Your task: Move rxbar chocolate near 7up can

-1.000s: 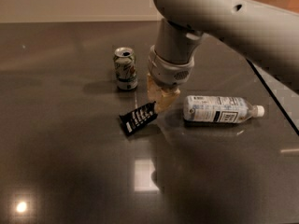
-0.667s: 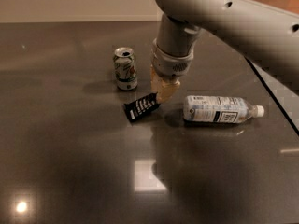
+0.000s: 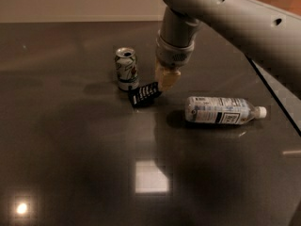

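The rxbar chocolate [image 3: 145, 94] is a black wrapper with white lettering, tilted just right of and below the 7up can [image 3: 127, 68], which stands upright on the dark table [image 3: 70, 149]. My gripper [image 3: 165, 81] comes down from the grey arm at the upper right and is opening at the bar's right end. The bar's left end is close to the can's base, near or on the table.
A clear plastic bottle [image 3: 223, 110] with a white label lies on its side to the right of the gripper. A bright light reflection [image 3: 151, 177] shows on the table in front. The table's right edge [image 3: 277, 100] runs diagonally behind the bottle.
My gripper has carried the rxbar chocolate back across the table, from beside the bottle to right next to the 7up can. The can and bottle have not moved.
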`<control>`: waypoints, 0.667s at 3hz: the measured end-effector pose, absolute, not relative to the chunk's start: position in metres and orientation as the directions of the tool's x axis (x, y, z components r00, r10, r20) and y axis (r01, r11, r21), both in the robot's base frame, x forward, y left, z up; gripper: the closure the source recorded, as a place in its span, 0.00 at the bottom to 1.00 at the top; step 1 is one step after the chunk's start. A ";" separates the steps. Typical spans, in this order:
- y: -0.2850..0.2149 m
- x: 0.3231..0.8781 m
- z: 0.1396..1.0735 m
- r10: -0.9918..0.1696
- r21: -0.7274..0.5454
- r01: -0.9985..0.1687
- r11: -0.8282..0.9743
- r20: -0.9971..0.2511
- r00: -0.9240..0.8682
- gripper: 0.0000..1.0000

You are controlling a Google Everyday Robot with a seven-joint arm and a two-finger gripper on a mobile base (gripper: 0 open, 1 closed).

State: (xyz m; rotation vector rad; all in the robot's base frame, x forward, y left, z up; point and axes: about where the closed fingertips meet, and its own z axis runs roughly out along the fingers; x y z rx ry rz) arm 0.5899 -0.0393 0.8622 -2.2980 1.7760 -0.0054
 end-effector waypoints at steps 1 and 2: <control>-0.040 0.593 0.864 -0.953 -0.186 -0.956 -0.227 -0.158 0.257 0.59; -0.039 0.594 0.863 -0.953 -0.187 -0.956 -0.228 -0.158 0.258 0.36</control>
